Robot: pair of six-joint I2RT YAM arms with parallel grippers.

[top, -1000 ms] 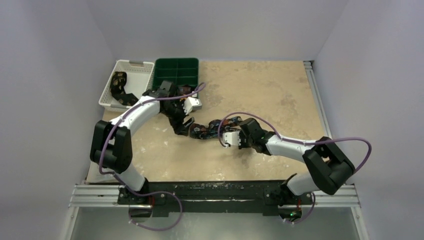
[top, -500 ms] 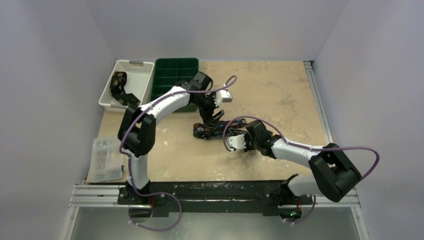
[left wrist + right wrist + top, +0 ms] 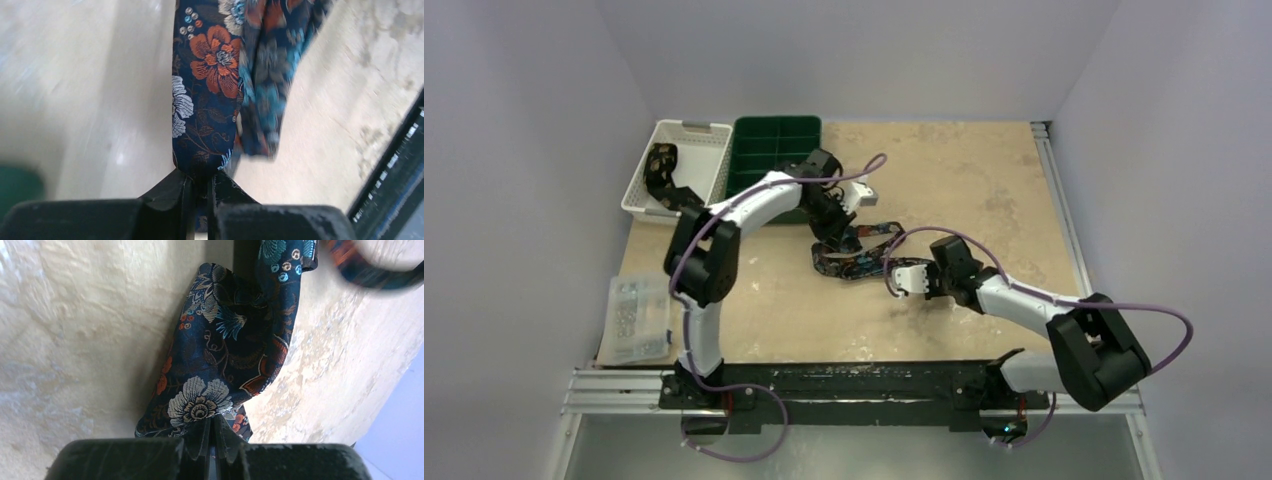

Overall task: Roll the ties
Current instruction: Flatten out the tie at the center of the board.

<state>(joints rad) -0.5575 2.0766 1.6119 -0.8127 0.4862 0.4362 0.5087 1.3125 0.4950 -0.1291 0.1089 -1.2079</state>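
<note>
A navy tie with an orange, white and teal flower print [image 3: 856, 266] lies bunched and folded on the beige table [image 3: 964, 180] between my two arms. My left gripper [image 3: 832, 233] is shut on one end of it; in the left wrist view the tie [image 3: 205, 100] runs straight away from the closed left gripper [image 3: 199, 180]. My right gripper [image 3: 892, 276] is shut on the other end; in the right wrist view the tie [image 3: 230, 355] bunches in folds just past the right gripper [image 3: 211, 427]. A second dark tie [image 3: 662, 170] lies in the white basket [image 3: 686, 130].
A green compartment tray [image 3: 776, 140] stands at the back left next to the basket, just behind the left arm's elbow. A clear plastic box [image 3: 638, 318] of small parts sits at the table's front left. A metal rail [image 3: 1044, 150] runs along the right edge.
My left arm moved a little right from in front of the green tray and its jaws closed on the tie's end. The right arm drew slightly right, holding the tie.
</note>
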